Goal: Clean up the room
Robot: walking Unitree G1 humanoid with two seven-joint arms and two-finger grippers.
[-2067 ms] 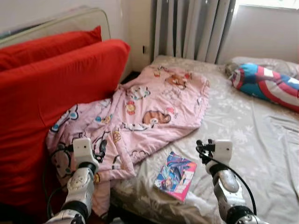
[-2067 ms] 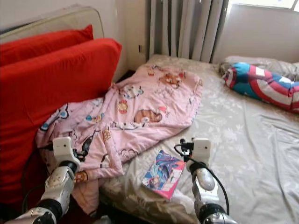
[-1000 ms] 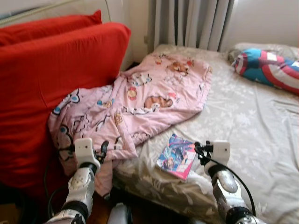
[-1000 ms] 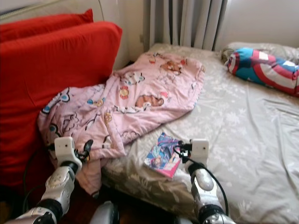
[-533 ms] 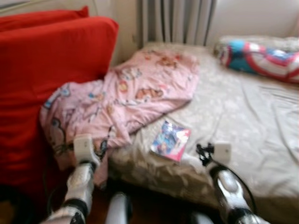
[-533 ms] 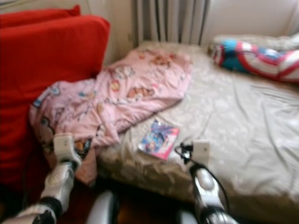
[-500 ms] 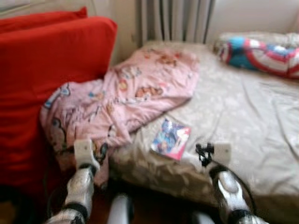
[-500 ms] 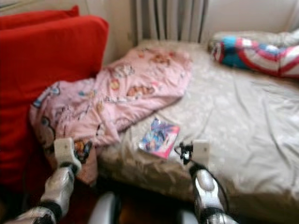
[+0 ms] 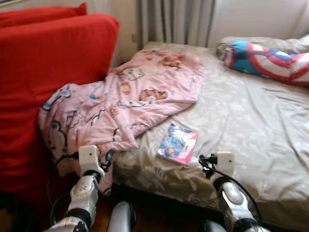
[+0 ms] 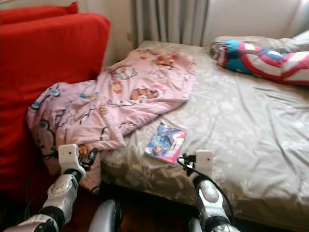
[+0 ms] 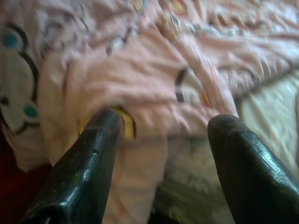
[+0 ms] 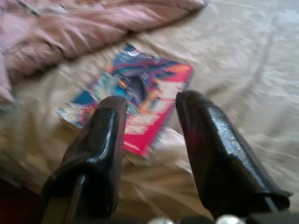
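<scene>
A pink cartoon-print blanket (image 9: 125, 96) lies crumpled across the left side of the bed (image 9: 251, 125) and hangs over its near corner. A colourful book (image 9: 177, 144) lies flat on the sheet beside the blanket's edge. My left gripper (image 11: 166, 119) is open, held low in front of the hanging blanket corner (image 11: 140, 79) without touching it. My right gripper (image 12: 152, 99) is open too, a short way before the book (image 12: 135, 102), with nothing between its fingers. Both arms (image 9: 84, 188) rise from the bottom of the eye views.
Big red cushions (image 9: 43, 63) stand against the wall on the left, touching the blanket. A red, white and blue shield-print pillow (image 9: 265, 55) lies at the far right of the bed. Grey curtains (image 9: 174, 21) hang behind. Dark floor (image 9: 154, 212) runs below the bed's near edge.
The whole picture has shifted and sharpened: the camera has drawn back from the bed, with floor now showing below. Blanket and book lie as before. Both grippers keep their open pose.
</scene>
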